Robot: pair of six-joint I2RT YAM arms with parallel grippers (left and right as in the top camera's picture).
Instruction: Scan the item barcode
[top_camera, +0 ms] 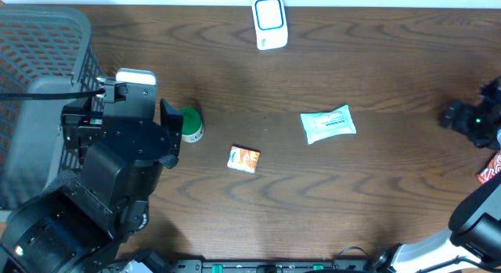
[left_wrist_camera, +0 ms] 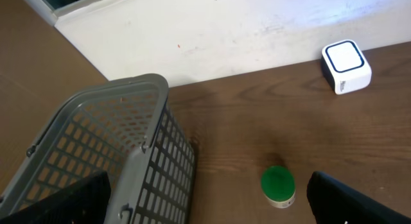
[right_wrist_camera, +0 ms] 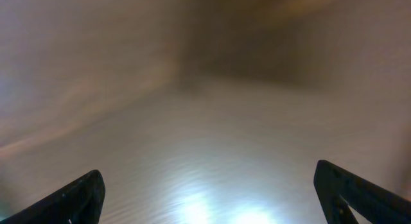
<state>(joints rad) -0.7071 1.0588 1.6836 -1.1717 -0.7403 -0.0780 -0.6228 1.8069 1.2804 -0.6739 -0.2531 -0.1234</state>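
The white-and-teal soft packet [top_camera: 329,123] lies flat in the middle of the dark wooden bench [top_camera: 376,195], well apart from both arms. A small orange carton [top_camera: 243,159] lies nearby, toward the left arm. A green-lidded round jar [top_camera: 190,124] sits just beside the left pincer [left_wrist_camera: 212,208], untouched. The white scanner with a blue-ringed face [top_camera: 269,22] stands at the far edge. Both pincers gape wide and hold nothing; the right pincer [right_wrist_camera: 209,195] hangs over blurred bench.

The basket [top_camera: 47,38] is grey, the jar lid [top_camera: 189,119] green, the table [top_camera: 376,202] brown-grained.
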